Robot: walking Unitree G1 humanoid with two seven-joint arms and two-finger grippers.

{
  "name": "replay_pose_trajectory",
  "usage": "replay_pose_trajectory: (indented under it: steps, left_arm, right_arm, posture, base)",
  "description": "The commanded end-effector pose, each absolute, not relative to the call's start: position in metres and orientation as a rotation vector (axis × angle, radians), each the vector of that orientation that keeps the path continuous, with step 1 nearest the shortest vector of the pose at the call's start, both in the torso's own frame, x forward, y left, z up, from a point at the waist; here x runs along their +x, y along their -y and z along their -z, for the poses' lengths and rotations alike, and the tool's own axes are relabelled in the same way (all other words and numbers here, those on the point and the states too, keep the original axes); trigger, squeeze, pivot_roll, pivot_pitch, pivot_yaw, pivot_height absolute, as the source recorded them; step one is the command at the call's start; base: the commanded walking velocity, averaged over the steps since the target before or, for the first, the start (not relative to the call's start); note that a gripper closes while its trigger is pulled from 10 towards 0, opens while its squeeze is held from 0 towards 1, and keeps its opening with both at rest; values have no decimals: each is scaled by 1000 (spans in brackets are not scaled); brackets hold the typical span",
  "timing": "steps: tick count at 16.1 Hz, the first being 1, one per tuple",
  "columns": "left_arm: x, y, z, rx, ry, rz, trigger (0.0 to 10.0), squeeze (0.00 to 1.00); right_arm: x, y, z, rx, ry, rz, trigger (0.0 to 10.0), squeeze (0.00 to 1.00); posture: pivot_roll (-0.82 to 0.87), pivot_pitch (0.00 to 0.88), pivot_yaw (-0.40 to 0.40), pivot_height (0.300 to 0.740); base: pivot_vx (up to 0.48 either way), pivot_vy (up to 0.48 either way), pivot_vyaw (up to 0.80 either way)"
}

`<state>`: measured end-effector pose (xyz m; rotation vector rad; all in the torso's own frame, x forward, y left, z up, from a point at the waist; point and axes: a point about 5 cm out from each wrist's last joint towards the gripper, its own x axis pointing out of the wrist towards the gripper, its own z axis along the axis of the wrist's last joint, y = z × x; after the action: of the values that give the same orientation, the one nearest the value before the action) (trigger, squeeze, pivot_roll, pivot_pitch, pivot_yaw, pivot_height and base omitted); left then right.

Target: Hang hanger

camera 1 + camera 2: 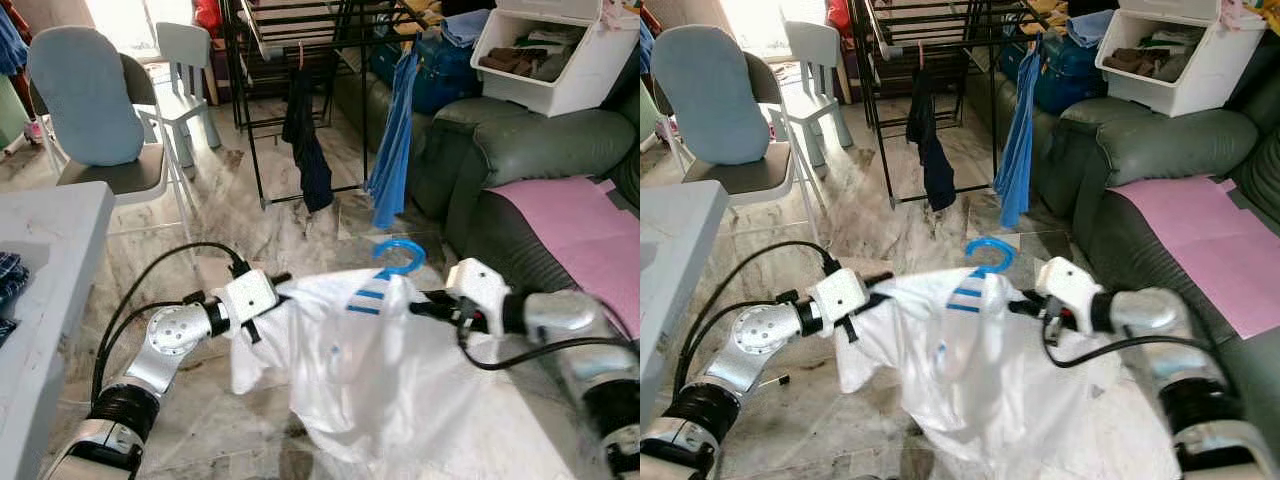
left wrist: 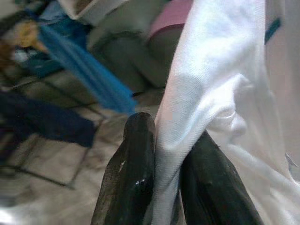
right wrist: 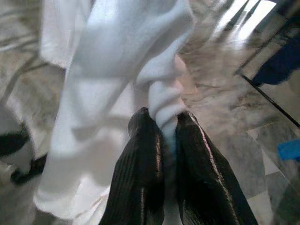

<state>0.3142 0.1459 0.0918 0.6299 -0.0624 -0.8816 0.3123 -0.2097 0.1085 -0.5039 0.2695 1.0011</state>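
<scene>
Left eye view: a white shirt [image 1: 350,370] on a blue hanger [image 1: 400,258] hangs between the left gripper [image 2: 164,154] and right gripper [image 3: 166,136], each pinching a shoulder; reaching the black drying rack [image 1: 300,40] ahead likely needs both held level.

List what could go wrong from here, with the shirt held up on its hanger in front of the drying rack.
1. Both hands, left hand and right hand, pinch only cloth of the white shirt; the blue hanger may slip inside it.
2. The shirt's hem hangs low and could drag on the marble floor.
3. The black drying rack already carries a dark garment and a blue garment, which the hook may snag.
</scene>
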Motion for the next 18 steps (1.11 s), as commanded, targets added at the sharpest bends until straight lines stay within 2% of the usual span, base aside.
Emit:
replay_pose_trajectory:
  steps: [1,4,7,8,11,12,15,16,18]
  left_arm:
    - [316,-135,-105,633,182,844,10000,1000]
    - [310,-132,-99,621,222,731,10000,1000]
    - [299,-141,-92,556,243,571,10000,1000]
    - [297,-141,-90,549,243,568,10000,1000]
    - [287,-133,-81,551,233,615,10000,1000]
    - [273,-119,-66,585,182,788,10000,1000]
    - [265,-113,-54,700,136,975,10000,1000]
    - [266,-113,-54,712,128,988,10000,1000]
    - [287,-125,-65,725,123,847,10000,1000]
  right_arm:
    - [320,209,-112,-427,-230,-878,0,0]
    - [322,205,-97,-416,-257,-746,0,0]
    - [323,190,-93,-316,-236,-616,0,0]
    - [323,186,-92,-293,-231,-595,0,0]
    - [320,179,-90,-245,-224,-540,0,0]
    - [316,171,-89,-216,-221,-525,0,0]
    - [313,160,-99,-254,-186,-609,0,0]
    - [313,160,-102,-281,-178,-629,0,0]
    - [323,177,-106,-300,-209,-491,0,0]
  posture:
    - [-141,0,-9,740]
    - [-131,0,-30,740]
    - [-121,0,-28,740]
    - [-122,0,-28,740]
    - [-132,0,-25,740]
    - [-142,0,-25,740]
    - [-147,0,-24,740]
    - [-147,0,-24,740]
    - [-153,0,-16,740]
  base:
    - [0,0,0]
    - [0,0,0]
    - [0,0,0]
    - [0,0,0]
    - [0,0,0]
    - [0,0,0]
    - [0,0,0]
    - [0,0,0]
    - [0,0,0]
